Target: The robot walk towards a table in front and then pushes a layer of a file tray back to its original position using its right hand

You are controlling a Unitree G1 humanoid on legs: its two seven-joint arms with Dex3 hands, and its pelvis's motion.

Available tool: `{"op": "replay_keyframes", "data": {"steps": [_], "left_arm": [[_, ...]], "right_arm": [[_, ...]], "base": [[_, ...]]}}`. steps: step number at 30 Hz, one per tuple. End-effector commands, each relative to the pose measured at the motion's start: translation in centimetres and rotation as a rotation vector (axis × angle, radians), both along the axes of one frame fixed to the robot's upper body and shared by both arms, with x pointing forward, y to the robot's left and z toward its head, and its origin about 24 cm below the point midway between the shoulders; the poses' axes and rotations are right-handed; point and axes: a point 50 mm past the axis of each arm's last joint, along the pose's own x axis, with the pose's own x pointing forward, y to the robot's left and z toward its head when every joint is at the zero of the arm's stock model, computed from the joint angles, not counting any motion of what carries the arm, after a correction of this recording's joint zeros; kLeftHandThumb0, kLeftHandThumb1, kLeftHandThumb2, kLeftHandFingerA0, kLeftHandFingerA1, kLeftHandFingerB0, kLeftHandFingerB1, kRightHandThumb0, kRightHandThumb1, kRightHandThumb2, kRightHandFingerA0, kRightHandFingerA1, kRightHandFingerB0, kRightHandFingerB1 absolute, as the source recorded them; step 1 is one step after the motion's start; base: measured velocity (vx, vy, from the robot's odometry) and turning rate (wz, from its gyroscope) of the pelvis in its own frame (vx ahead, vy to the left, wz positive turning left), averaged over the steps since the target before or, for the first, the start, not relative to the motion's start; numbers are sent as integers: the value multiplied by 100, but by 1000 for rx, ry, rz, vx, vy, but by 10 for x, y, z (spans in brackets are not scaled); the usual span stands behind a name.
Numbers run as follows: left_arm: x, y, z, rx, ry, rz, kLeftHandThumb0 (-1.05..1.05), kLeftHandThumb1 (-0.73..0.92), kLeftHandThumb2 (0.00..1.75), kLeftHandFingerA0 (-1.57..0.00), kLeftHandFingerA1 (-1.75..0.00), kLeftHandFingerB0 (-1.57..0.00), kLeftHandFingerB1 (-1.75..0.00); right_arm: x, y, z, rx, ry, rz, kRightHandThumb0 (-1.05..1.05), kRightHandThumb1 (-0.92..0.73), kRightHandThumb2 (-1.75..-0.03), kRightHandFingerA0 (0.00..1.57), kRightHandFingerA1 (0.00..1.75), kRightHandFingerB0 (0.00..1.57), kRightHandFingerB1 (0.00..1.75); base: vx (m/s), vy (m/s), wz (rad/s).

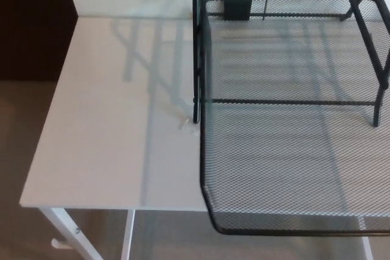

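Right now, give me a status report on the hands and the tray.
Neither hand in view. Pulled-out mesh layer of file tray overhangs white table front edge. Nothing blocking its front rim.

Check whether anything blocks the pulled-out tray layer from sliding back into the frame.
Nothing visible blocks it: the pulled-out mesh layer is empty, overhanging the white table, and the frame behind looks clear. Neither hand shows.

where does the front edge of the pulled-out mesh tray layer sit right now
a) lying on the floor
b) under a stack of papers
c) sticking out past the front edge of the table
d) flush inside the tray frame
c: the mesh tray layer runs forward from the black frame, and its front rim overhangs the front edge of the white table.
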Motion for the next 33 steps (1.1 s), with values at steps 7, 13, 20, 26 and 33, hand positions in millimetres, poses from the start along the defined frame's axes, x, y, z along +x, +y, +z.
{"op": "replay_keyframes", "data": {"steps": [7,13,20,26,33], "left_arm": [[5,6,6,5,-18,-19,-27,67,60,-58,-49,-38,-41],[10,10,7,10,-26,-9,-28,68,60,-59,-49,-38,-41],[22,9,15,10,-68,-31,-27,67,59,-57,-50,-39,-42],[29,9,17,4,-74,-25,-26,69,61,-57,-50,-36,-41],[36,10,21,5,-99,-38,-26,69,61,-57,-51,-37,-42]], "right_arm": [[7,0,6,-27,-55,25,-45,-57,-58,63,39,55,37],[14,29,36,-75,-301,155,-40,-59,-58,51,36,44,34],[6,54,104,-77,-683,265,-50,-61,-59,48,35,40,33],[-5,72,152,-30,-1009,325,-47,-48,-85,61,57,42,48],[-5,85,182,40,-1314,321,-39,-52,-56,84,45,68,41]], "base": [[2,-12,0],[0,0,0],[0,0,0],[0,0,0],[0,0,0]]}}
